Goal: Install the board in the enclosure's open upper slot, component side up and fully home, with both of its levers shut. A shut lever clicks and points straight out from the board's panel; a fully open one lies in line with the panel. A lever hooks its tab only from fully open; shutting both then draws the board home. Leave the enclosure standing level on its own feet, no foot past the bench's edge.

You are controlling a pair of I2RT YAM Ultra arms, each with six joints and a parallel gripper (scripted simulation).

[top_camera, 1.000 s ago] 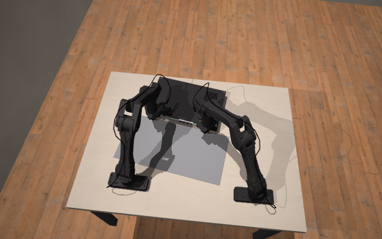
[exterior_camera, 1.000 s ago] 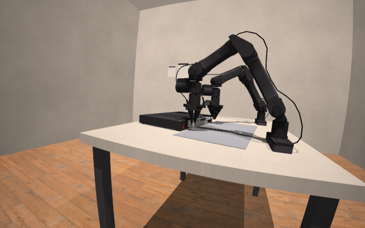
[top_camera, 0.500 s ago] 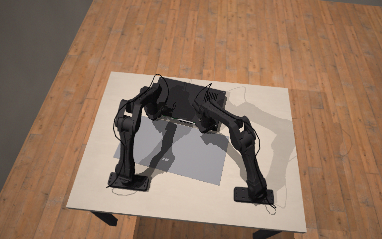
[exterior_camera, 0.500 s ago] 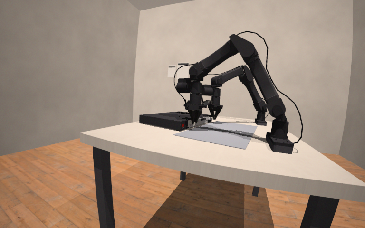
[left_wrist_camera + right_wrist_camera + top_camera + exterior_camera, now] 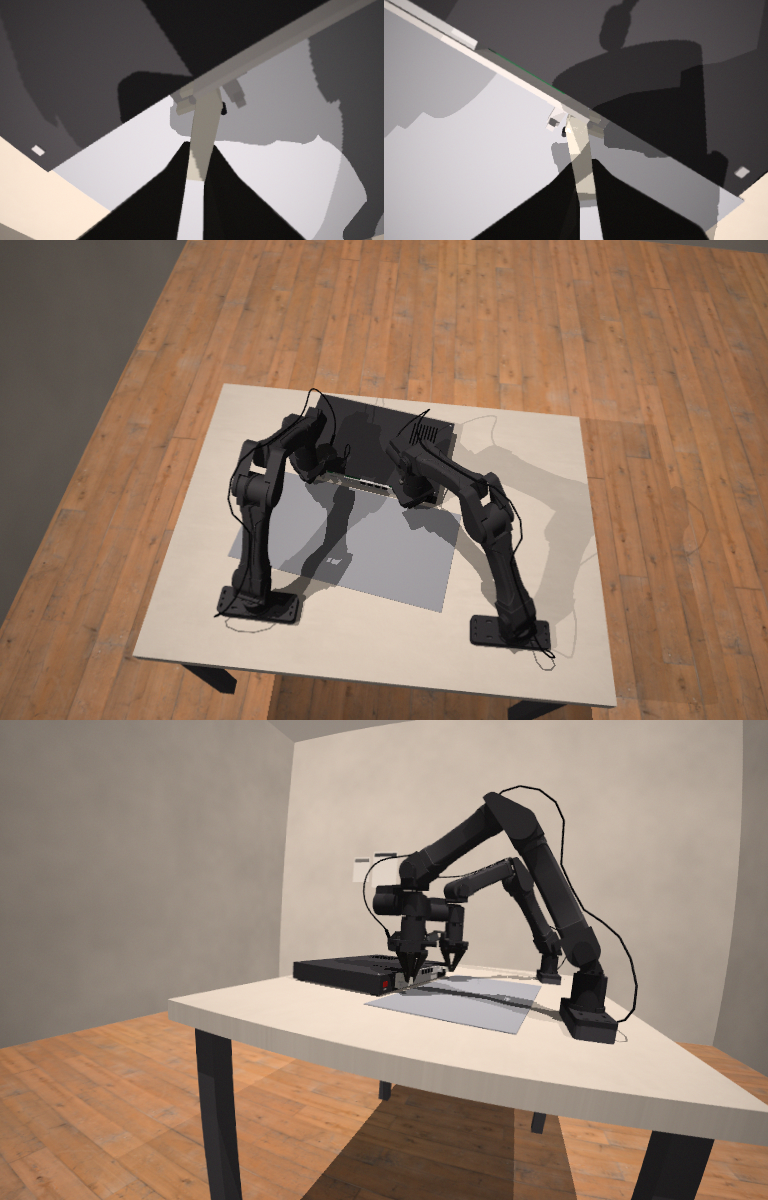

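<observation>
The black enclosure (image 5: 370,435) (image 5: 334,971) (image 5: 75,60) (image 5: 664,30) stands at the back of the table. The board's light panel (image 5: 368,484) (image 5: 430,972) (image 5: 280,45) (image 5: 429,21) lies close along its front, and only a thin green sliver of board shows in the right wrist view. My left gripper (image 5: 320,473) (image 5: 412,974) (image 5: 198,151) is shut on the left lever (image 5: 206,120), which sticks out from the panel. My right gripper (image 5: 408,489) (image 5: 453,964) (image 5: 584,169) is shut on the right lever (image 5: 578,145), which also sticks out from the panel.
A grey mat (image 5: 368,556) (image 5: 470,1003) (image 5: 280,180) (image 5: 459,150) lies flat in front of the enclosure, between the arm bases (image 5: 257,602) (image 5: 509,630). The enclosure sits with its back left corner right by the table's back edge.
</observation>
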